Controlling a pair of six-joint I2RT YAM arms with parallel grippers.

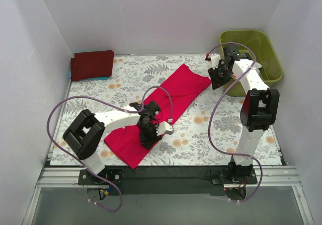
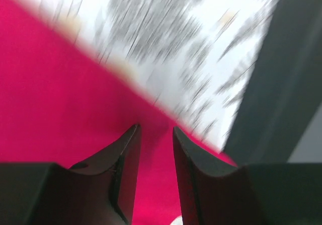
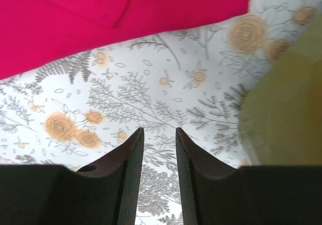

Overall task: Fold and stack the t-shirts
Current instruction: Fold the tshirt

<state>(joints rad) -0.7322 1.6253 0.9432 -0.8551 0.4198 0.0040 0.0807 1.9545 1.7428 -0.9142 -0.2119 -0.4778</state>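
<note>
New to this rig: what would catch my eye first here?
A bright crimson t-shirt lies as a long diagonal strip across the floral table cloth, the left gripper over its near end. A folded dark maroon t-shirt sits in the far left corner, and an olive-green tub at the far right, beside the right gripper.

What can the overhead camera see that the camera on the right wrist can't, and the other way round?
Only the overhead view shows the folded maroon shirt in the far left corner and the left gripper over the red shirt. Only the right wrist view shows, close up, the right gripper with its fingers apart and nothing between them. Both show the red shirt, the floral cloth and the green tub.
</note>
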